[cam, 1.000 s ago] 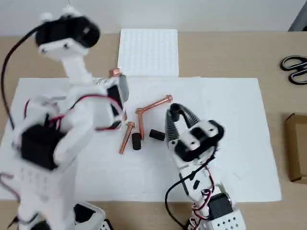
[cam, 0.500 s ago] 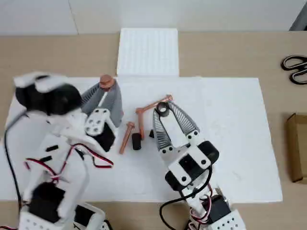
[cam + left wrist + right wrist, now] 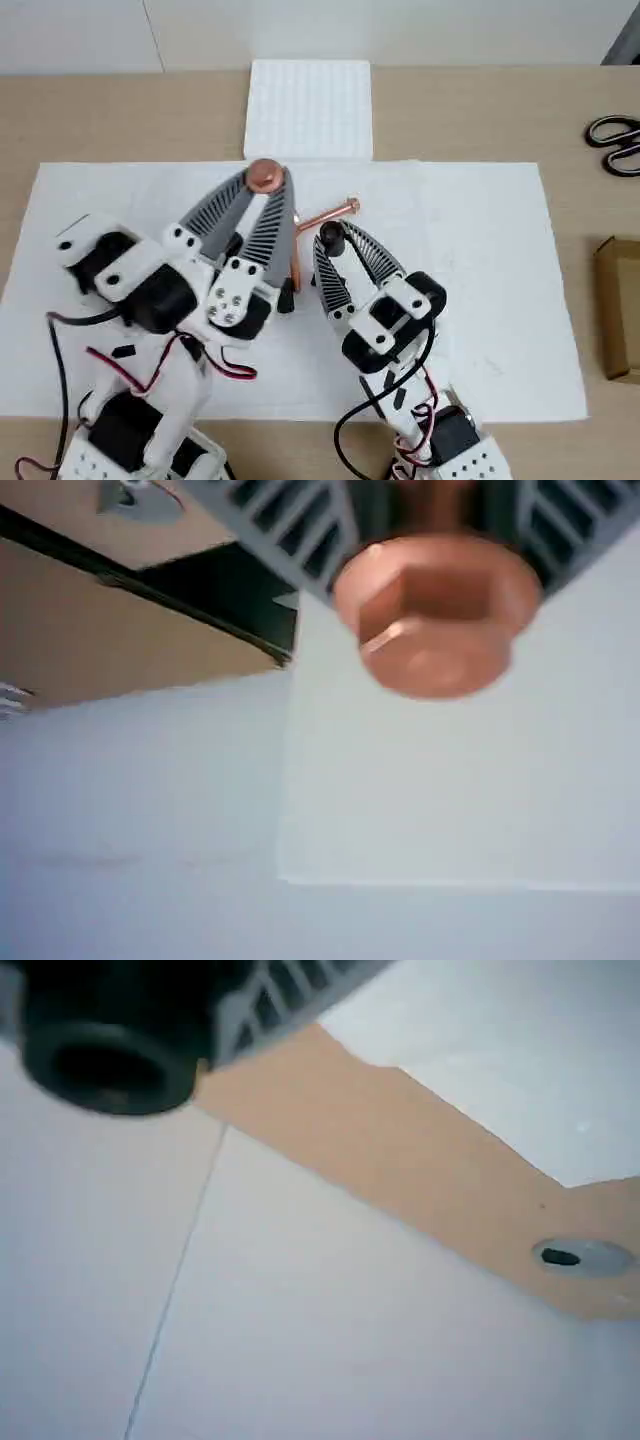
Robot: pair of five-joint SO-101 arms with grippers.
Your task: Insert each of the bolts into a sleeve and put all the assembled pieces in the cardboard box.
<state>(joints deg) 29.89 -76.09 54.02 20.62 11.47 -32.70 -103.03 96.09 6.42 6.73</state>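
Your left end effector (image 3: 267,186) is clamped on a copper bolt (image 3: 264,176). Your right end effector (image 3: 335,238) is pinching a black sleeve (image 3: 331,237). Both parts are held up off the white paper sheet (image 3: 480,260), near each other but not touching.

The bolt's head sits right at the fingertips, on the side facing the foam block (image 3: 308,108). The shank is buried between the grey fingers, so I honestly can't tell exactly how its long axis runs or where the free tip is. The sleeve's open bore faces back at the right wrist camera, so I'd guess its axis runs roughly along those fingers.

For mating them, my take is this. Work out where the bolt's tip comes out before you close the gap. Then turn one wrist until the shank and the bore share one line, not just meet at an angle. Go in slow and straight. If it binds, back off and re-aim instead of pushing, because a short sleeve in a pinch grip will probably twist or pop out.

One loose bolt (image 3: 325,217) lies on the paper between the two arms, head toward the right side, so keep clear of it. The cardboard box (image 3: 620,310) is well off at the right edge of the desk (image 3: 480,110).
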